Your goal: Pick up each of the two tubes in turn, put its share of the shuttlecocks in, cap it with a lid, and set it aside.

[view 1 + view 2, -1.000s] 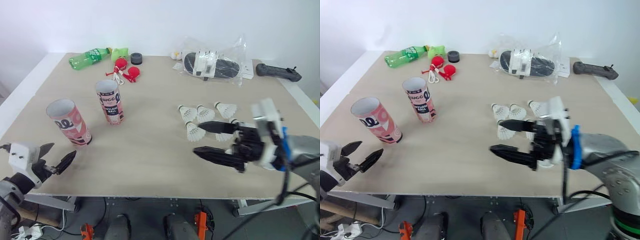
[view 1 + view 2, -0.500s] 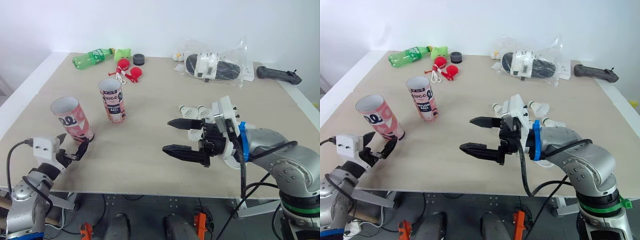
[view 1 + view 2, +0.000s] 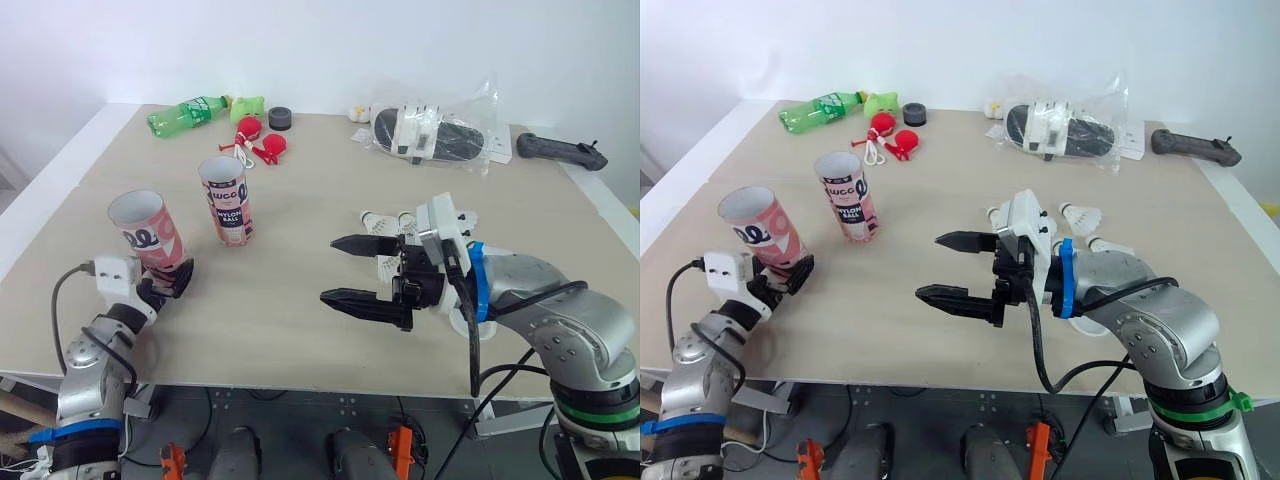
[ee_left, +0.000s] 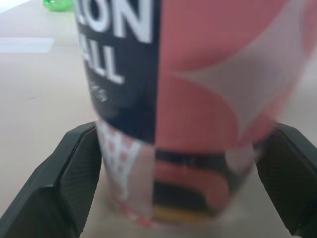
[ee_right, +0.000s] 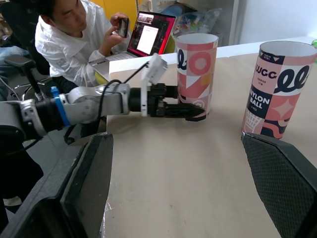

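A pink patterned tube stands open-topped near the table's left front edge. My left gripper is at its base, with one black finger on each side of it, spread wide and close to its wall. A second tube, pink and black with lettering, stands upright a little farther back. My right gripper hovers open over the middle of the table, holding nothing. Several white shuttlecocks lie just behind it, partly hidden by the arm.
At the back left are a green bottle, a black round lid and red round pieces with a cord. A plastic bag and a black controller lie at the back right. A seated person is beyond the table's left edge.
My left gripper has moved forward from the table's edge until its fingers straddle the pink tube's base. My right gripper swung left over the table's middle, then held almost still.
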{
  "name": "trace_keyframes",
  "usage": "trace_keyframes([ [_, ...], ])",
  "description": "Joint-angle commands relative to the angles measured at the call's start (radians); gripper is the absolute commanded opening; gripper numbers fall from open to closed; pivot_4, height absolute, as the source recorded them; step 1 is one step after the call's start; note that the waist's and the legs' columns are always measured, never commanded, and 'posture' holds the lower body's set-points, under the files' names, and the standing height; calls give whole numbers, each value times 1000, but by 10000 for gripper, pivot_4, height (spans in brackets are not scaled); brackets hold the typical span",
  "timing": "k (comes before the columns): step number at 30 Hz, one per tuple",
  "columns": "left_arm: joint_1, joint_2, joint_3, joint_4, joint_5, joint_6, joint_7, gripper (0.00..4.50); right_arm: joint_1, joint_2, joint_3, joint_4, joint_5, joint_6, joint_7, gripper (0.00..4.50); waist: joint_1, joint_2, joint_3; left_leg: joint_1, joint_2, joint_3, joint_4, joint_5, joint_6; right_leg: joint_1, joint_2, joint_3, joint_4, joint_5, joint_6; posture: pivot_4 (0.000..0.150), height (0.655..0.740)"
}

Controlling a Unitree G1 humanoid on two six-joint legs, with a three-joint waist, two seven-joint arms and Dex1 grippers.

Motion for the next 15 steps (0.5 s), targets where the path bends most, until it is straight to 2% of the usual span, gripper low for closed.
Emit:
trace_keyframes([
  [1, -47, 10, -11, 62, 22, -63, -10, 45000, -21, 4, -3, -14, -4, -15, 2, 44290, 0, 0, 0, 0, 0, 0, 0, 0, 0, 0, 0, 0, 0, 0, 0, 1500, 7400],
  [7, -97, 10, -29, 136, 36, -124, -26, 45000, -14, 2, -3, -22, -4, -8, -1, 44290, 0, 0, 0, 0, 0, 0, 0, 0, 0, 0, 0, 0, 0, 0, 0, 1500, 7400],
  [12, -103, 14, -34, 158, 33, -142, -33, 31597, -6, 0, -5, -29, -2, -3, -5, 45000, 0, 0, 0, 0, 0, 0, 0, 0, 0, 0, 0, 0, 0, 0, 0, 1500, 7400],
  [15, -99, 25, -39, 158, 47, -133, -22, 30235, -2, 0, -9, -33, 1, -1, -8, 45000, 0, 0, 0, 0, 0, 0, 0, 0, 0, 0, 0, 0, 0, 0, 0, 1500, 7400],
])
